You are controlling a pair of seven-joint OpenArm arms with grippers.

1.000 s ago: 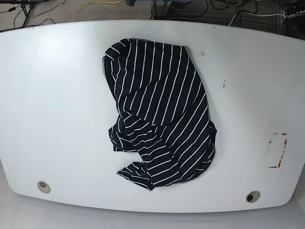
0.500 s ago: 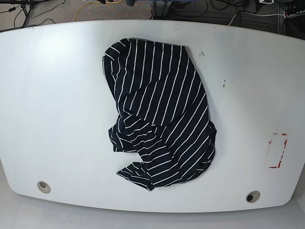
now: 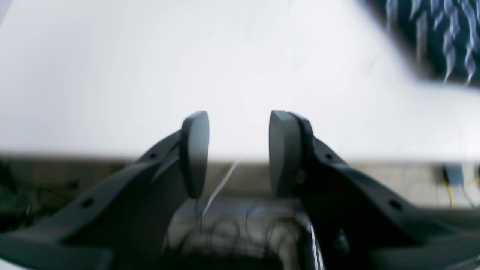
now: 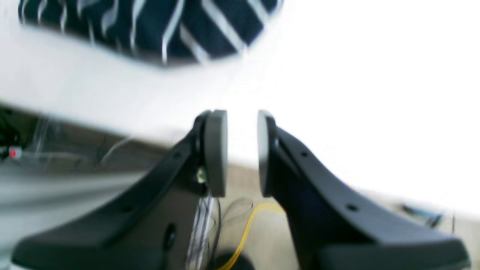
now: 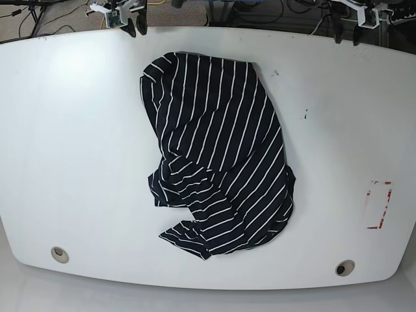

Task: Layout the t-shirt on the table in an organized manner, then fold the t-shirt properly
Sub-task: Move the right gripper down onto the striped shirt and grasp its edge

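The t-shirt [image 5: 214,149], dark with thin white stripes, lies crumpled in the middle of the white table [image 5: 78,143], its lower part bunched into folds. My left gripper [image 5: 346,36] hovers at the table's far edge on the right of the base view, open and empty. My right gripper [image 5: 136,28] is at the far edge on the left, just beyond the shirt's top corner, also open and empty. In the left wrist view the left gripper [image 3: 239,123] points over the table [image 3: 187,56], with the t-shirt [image 3: 442,33] at upper right. In the right wrist view the right gripper [image 4: 242,123] has the t-shirt [image 4: 157,26] at upper left.
Two round metal grommets [image 5: 60,254] [image 5: 345,268] sit near the table's front edge. A red-and-white tape rectangle [image 5: 379,205] marks the right side. Small dark specks [image 5: 305,115] lie right of the shirt. Cables cover the floor [image 5: 273,13] beyond the far edge.
Both grippers have come into the base view at the table's far edge; neither showed one second ago. The t-shirt has not moved.
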